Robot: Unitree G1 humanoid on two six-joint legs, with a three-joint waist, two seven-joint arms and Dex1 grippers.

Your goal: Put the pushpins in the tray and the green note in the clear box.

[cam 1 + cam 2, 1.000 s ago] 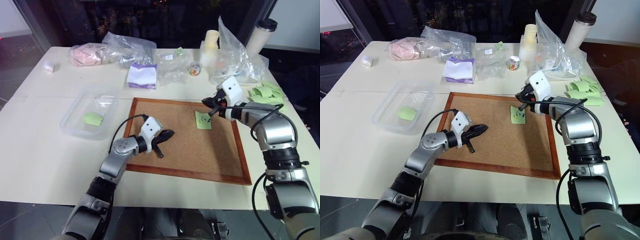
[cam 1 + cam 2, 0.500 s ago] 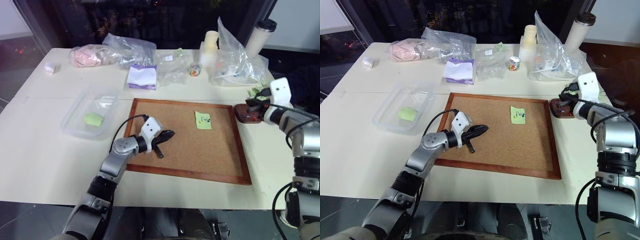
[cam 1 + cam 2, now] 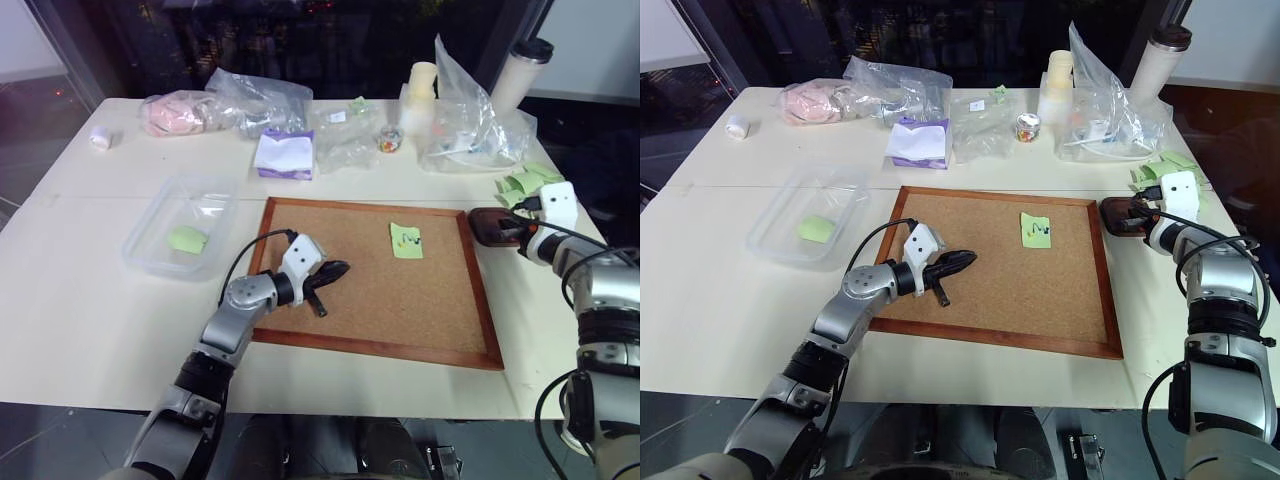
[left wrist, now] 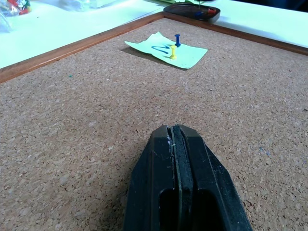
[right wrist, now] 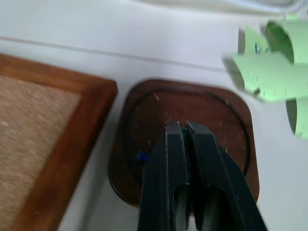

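A pushpin was judged to be in delivery: the right gripper (image 5: 185,126) hung over the tray (image 3: 494,226), fingers parted by a sliver, nothing seen between them. The left gripper (image 4: 174,129), fingers pressed together and empty, rested over the cork board (image 3: 370,330). The green note (image 3: 406,241) remained pinned there by two pushpins (image 4: 174,46), to be pulled next; open board lay around it. The clear box (image 3: 180,222) stood well apart on the bench (image 3: 90,300).

The right gripper (image 5: 185,129) hides part of the tray (image 5: 231,120) (its contents blurred).

White table (image 3: 90,290), cork board (image 3: 380,300), tray (image 3: 492,226), clear box (image 3: 150,250)
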